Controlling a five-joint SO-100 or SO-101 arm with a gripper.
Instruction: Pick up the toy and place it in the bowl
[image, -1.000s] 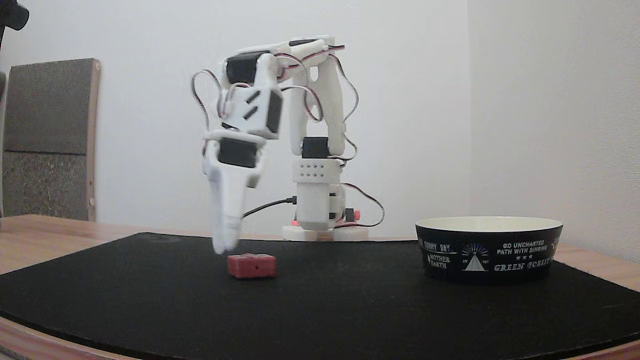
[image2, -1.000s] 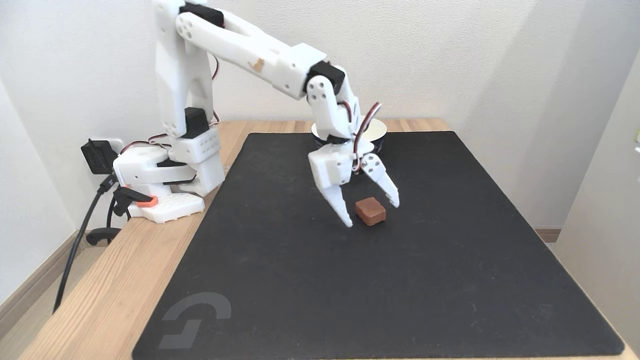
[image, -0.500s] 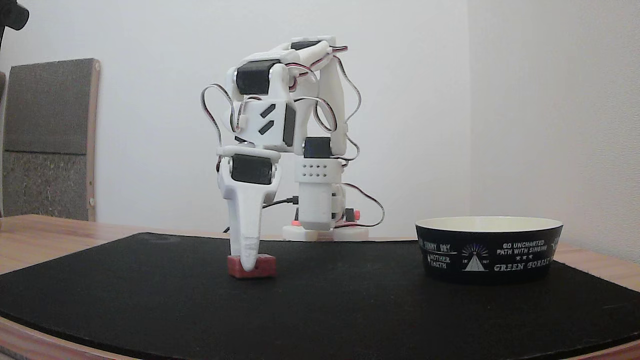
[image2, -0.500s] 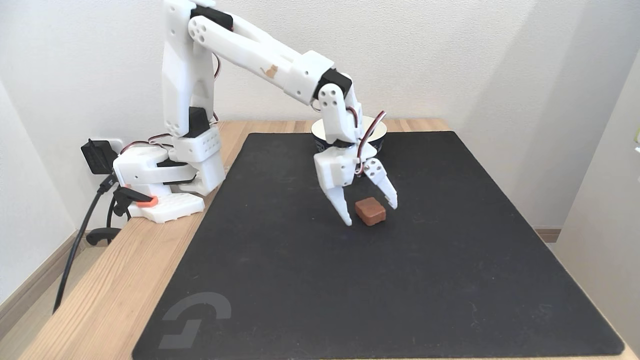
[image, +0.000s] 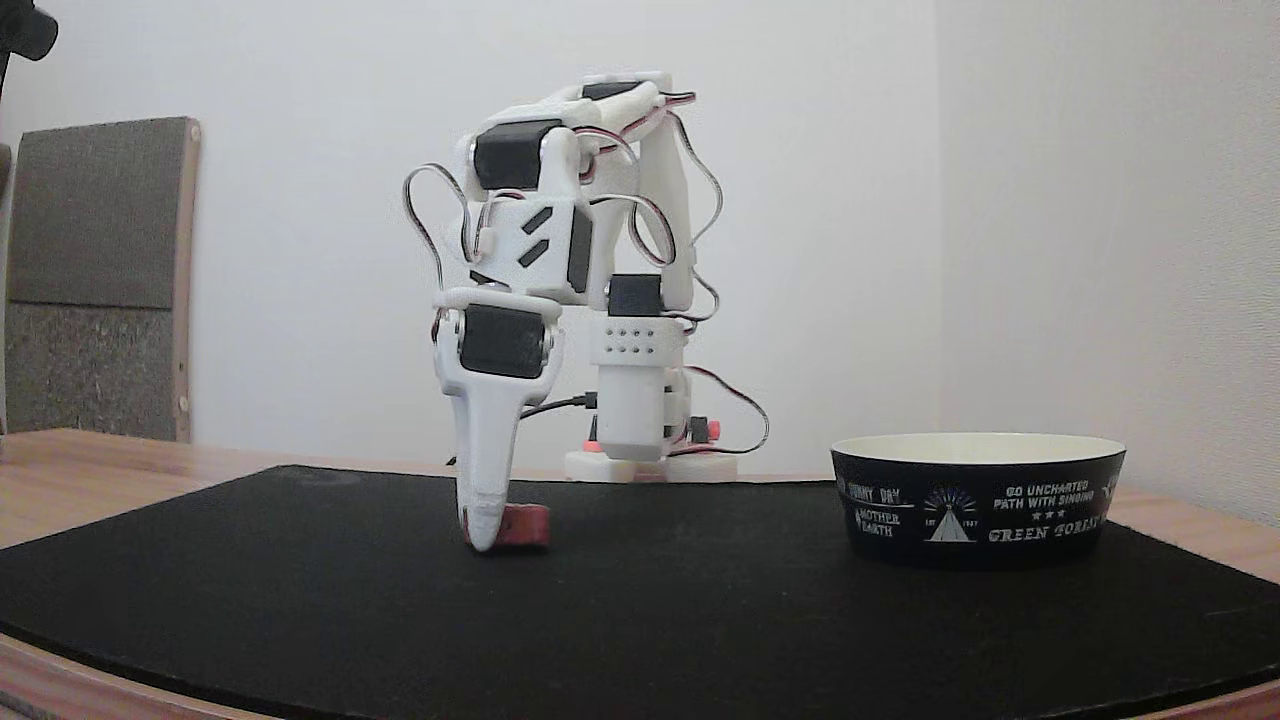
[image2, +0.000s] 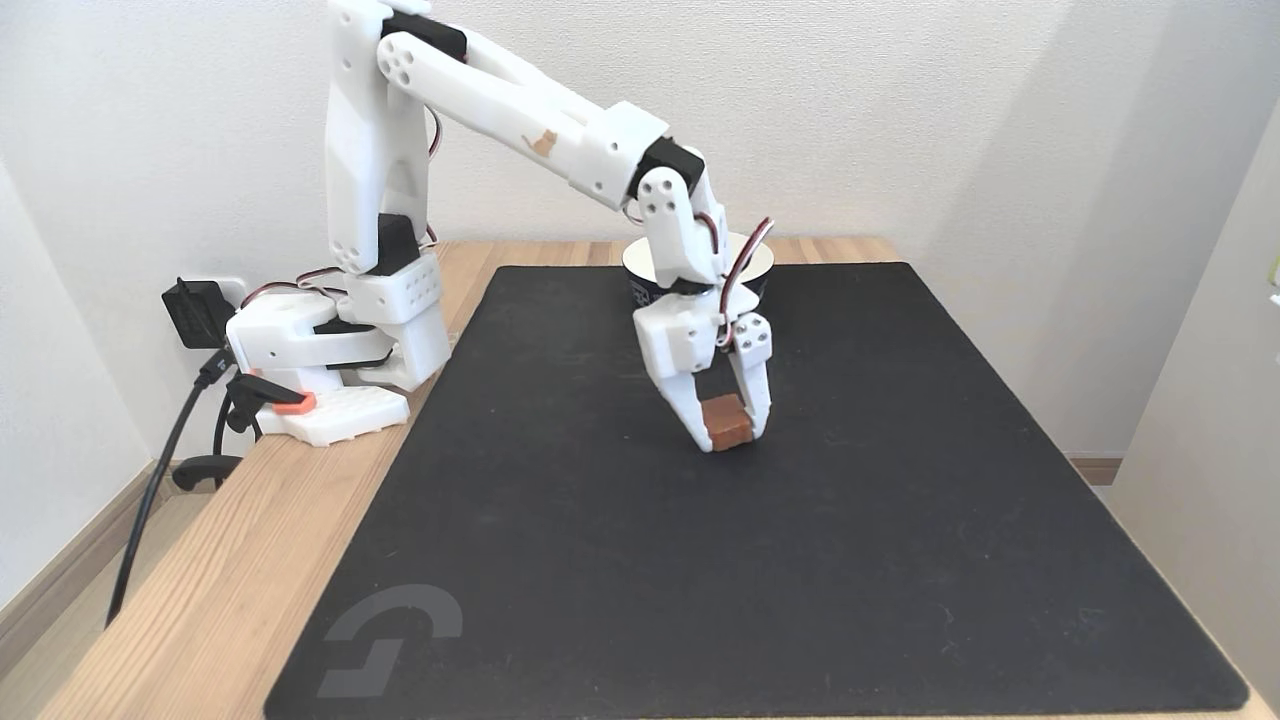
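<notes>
Half a second ago the white two-finger gripper (image2: 732, 437) stood spread on either side of the small red-pink blocky toy (image2: 727, 422); now its fingers (image2: 697, 408) have closed in and press the toy from both sides, clamped on it. The toy has shifted a little toward the arm and sits low at the black rectangular mat (image2: 800, 560); whether it still touches the mat I cannot tell. In a fixed view from table height, the near finger covers most of the toy (image: 525, 525), leaving its right end showing.

The wide, shallow round bowl (image: 978, 500), black outside and cream-white inside, stands well apart to the right in that view. Its white print reads "GO UNCHARTED PATH WITH SINGING", "MOTHER EARTH" and "GREEN FOREST", with a tent emblem between them. In the raised fixed view the bowl (image2: 762, 262) is partly hidden behind the wrist, near the mat's far edge.

A grey logo mark (image2: 390, 635) sits in the mat's near left corner. Bare mat lies open around the gripper on all sides, widest toward the near edge. The light wooden table (image2: 210, 560) borders the mat on the left.
</notes>
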